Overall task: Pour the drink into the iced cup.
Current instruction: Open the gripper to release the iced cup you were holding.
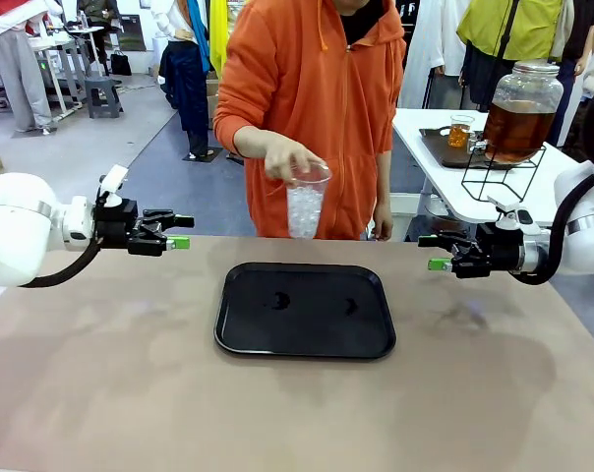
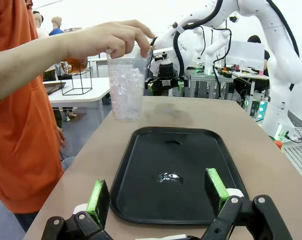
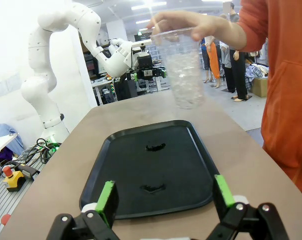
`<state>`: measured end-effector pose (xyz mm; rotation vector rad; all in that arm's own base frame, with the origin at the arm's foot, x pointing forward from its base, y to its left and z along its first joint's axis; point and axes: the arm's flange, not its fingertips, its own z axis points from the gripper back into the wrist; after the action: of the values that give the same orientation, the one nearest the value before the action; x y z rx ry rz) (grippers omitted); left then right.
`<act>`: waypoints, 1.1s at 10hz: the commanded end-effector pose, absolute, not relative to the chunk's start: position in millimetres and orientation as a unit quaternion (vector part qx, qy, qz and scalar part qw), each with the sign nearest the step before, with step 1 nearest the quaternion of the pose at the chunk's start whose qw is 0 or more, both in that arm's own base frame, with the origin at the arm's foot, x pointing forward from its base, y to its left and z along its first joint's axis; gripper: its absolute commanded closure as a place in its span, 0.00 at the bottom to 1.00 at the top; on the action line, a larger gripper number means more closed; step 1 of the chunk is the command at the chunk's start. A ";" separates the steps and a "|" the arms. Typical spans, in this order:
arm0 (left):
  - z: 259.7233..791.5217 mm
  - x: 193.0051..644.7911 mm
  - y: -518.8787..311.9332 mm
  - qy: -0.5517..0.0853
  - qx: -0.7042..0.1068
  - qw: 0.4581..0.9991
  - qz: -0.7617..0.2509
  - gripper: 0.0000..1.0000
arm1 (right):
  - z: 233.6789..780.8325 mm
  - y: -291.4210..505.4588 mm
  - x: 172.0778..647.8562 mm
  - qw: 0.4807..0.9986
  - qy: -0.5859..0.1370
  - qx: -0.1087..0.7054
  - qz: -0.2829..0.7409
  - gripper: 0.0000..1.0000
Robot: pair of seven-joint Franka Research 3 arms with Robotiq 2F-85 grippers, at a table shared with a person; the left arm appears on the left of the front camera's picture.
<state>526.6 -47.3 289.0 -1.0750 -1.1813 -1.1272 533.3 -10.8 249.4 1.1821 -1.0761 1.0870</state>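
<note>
**Both grippers empty, waiting on the iced cup**

Left gripper [image 1: 180, 231] and right gripper [image 1: 430, 252] hover spread wide with nothing between the pads, at 9 and 3 o'clock of the black tray [image 1: 240, 337]. I see the person's hand [image 1: 285, 157] holding the iced cup [image 1: 305, 204] by its rim above the table's far edge, at 12 o'clock of the tray. The drink [image 1: 513, 130] sits in a glass dispenser on the white side table, toward 2 o'clock. I judge pouring hasn't begun; next I need the cup set down and a drink vessel within reach.
</note>
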 end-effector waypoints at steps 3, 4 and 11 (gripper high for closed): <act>293.2 526.1 -48.8 -0.500 -0.453 0.563 -0.477 0.00 | 252.4 -9.2 533.8 0.567 -0.459 0.504 0.463 0.00; 293.2 526.1 -48.8 -0.500 -0.453 0.563 -0.477 0.00 | 252.4 -9.2 533.8 0.567 -0.459 0.504 0.463 0.00; 293.2 526.1 -48.8 -0.500 -0.453 0.563 -0.477 0.00 | 252.4 -9.2 533.8 0.567 -0.459 0.504 0.463 0.00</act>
<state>526.6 -47.3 289.0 -1.0749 -1.1812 -1.1271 533.3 -10.8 249.4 1.1821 -1.0761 1.0870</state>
